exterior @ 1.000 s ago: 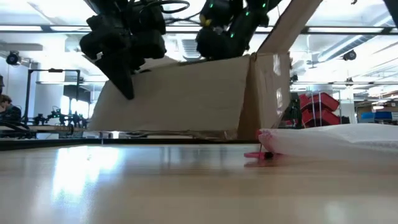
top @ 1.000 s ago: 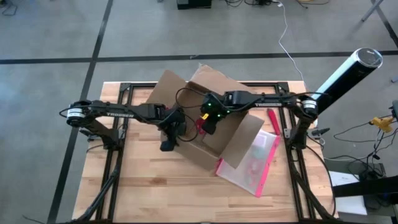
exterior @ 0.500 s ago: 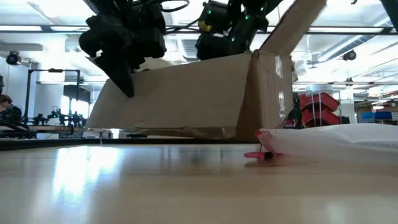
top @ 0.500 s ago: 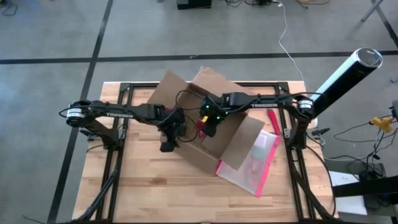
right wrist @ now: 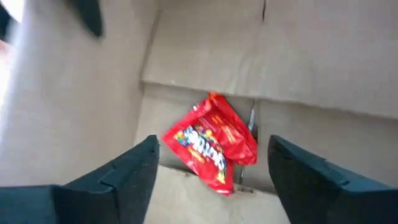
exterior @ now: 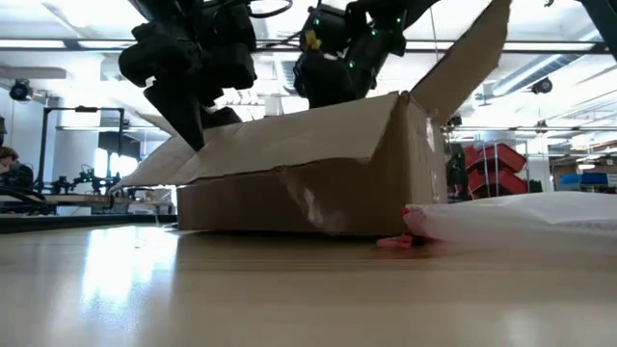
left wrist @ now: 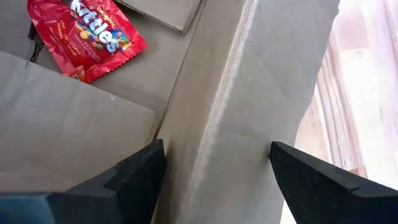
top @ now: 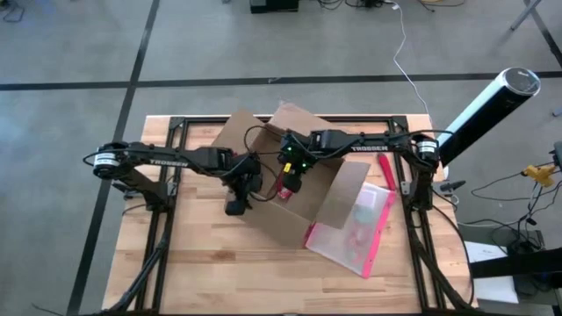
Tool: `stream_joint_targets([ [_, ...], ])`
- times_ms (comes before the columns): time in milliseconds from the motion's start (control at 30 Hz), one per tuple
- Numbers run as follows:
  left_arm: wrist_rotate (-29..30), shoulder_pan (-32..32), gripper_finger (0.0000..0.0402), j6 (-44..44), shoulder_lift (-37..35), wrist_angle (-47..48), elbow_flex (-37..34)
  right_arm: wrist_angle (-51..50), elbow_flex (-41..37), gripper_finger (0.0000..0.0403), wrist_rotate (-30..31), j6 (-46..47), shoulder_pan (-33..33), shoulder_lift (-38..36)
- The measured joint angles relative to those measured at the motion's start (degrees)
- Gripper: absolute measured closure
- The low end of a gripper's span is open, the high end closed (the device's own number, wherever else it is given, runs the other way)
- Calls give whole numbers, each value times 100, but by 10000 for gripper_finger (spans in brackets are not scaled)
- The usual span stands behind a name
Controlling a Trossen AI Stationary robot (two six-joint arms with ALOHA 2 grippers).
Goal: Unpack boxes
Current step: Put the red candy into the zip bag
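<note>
Box (top: 294, 197) sits mid-table, flaps spread. Left gripper (left wrist: 214, 168) straddles its near wall with fingers wide, likely to steady it, while right gripper (right wrist: 211, 165), also wide, hovers inside above the candy bag (right wrist: 211, 149), apparently to grab it.

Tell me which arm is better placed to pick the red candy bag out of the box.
Right. Its hand hangs open above the candy bag inside the box; the left hand straddles the box wall.
</note>
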State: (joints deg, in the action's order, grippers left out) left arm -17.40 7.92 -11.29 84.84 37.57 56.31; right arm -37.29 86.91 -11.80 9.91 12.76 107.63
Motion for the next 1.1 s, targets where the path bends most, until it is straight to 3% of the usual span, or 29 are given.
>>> stream_joint_targets([
  [267, 31, 0, 125, -17, 0, -6, 0, -90, 11, 135, -215, -76, -223, 157],
  [800, 29, 4, 125, -17, -2, -10, 2, 146, 8, 131, -145, -5, -261, 1323],
  [933, 29, 4, 125, 5, -2, -10, 2, 31, 29, 168, -150, 21, -267, 1455],
  [1100, 29, 4, 125, 5, -2, -9, 7, -134, 8, 269, -66, 28, -268, 1377],
])
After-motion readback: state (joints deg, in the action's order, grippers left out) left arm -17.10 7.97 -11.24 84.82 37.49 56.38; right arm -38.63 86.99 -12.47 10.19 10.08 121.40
